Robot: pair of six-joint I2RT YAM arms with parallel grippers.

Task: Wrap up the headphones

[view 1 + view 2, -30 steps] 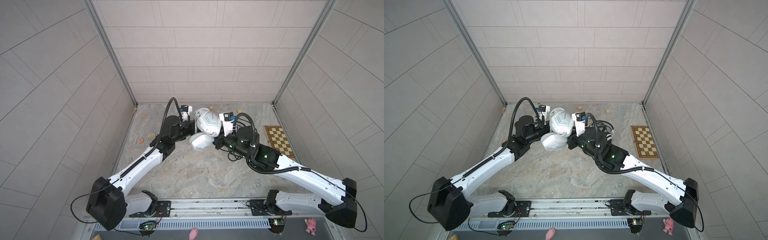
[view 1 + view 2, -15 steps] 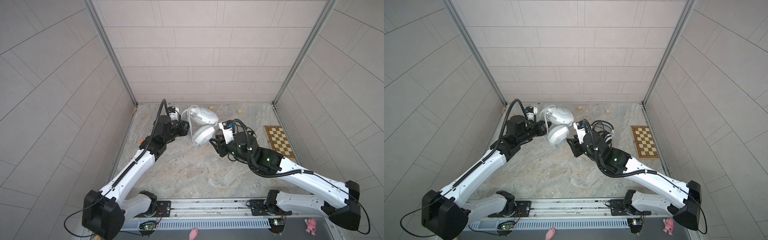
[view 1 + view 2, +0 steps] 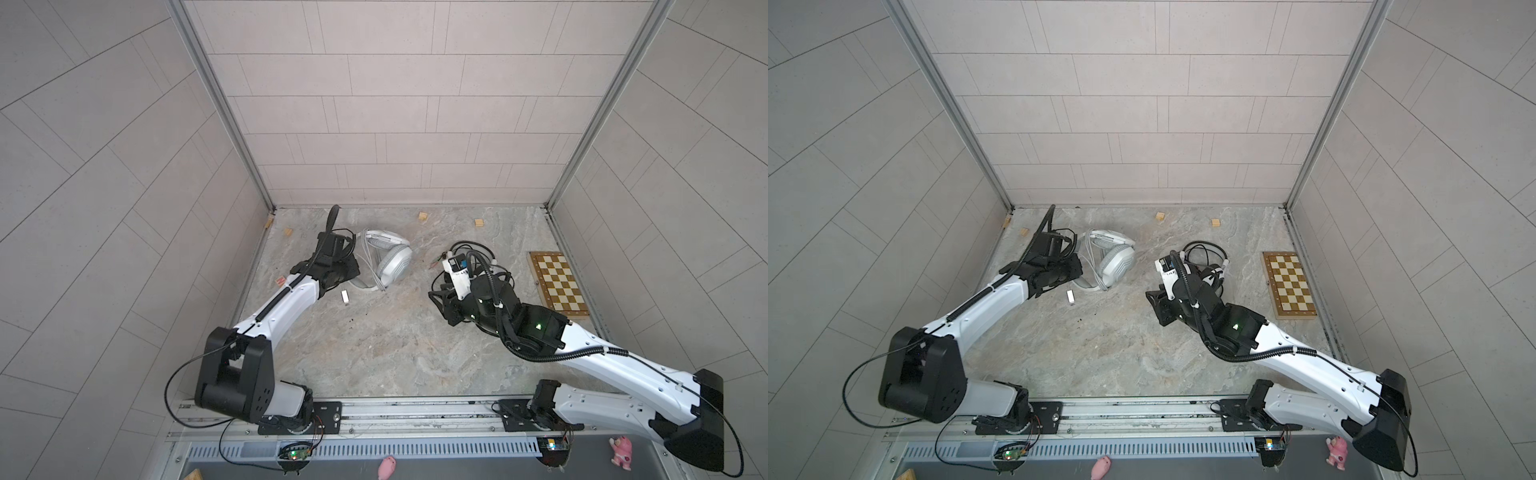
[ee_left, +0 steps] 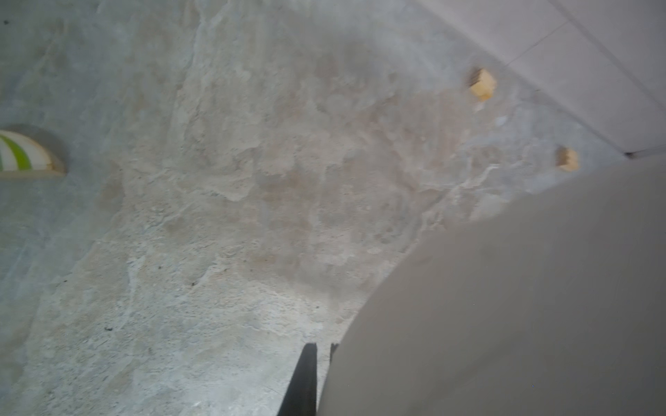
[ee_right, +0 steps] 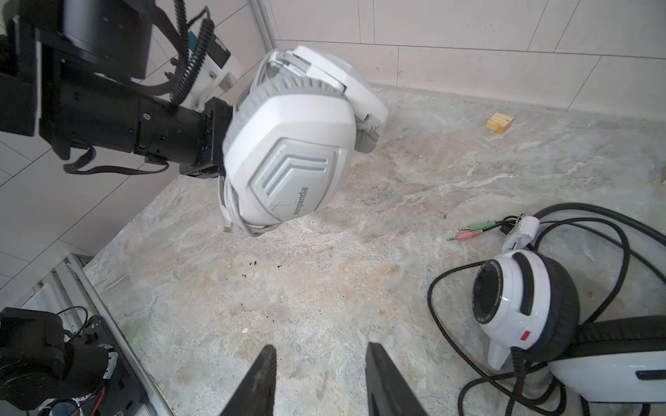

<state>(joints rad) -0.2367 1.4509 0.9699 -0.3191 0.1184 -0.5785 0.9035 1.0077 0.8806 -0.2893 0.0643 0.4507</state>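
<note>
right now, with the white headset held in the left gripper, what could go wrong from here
1. The white headset hangs from the shut left gripper by a grip that the earcup hides. Its wound cable sags below the earcup and could slide off.
2. The black cable of the other headset lies in loose loops beside the open right gripper and might snag it.

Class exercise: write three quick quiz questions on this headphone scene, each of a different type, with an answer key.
1. True or false: the right gripper holds a headset.
2. The white headset is: A lying flat; B held up by the left gripper; C held by both grippers.
3. Fill in: the black-and-white headset lies ____ (wrapped/unwrapped).
Key: 1 false; 2 B; 3 unwrapped.
</note>
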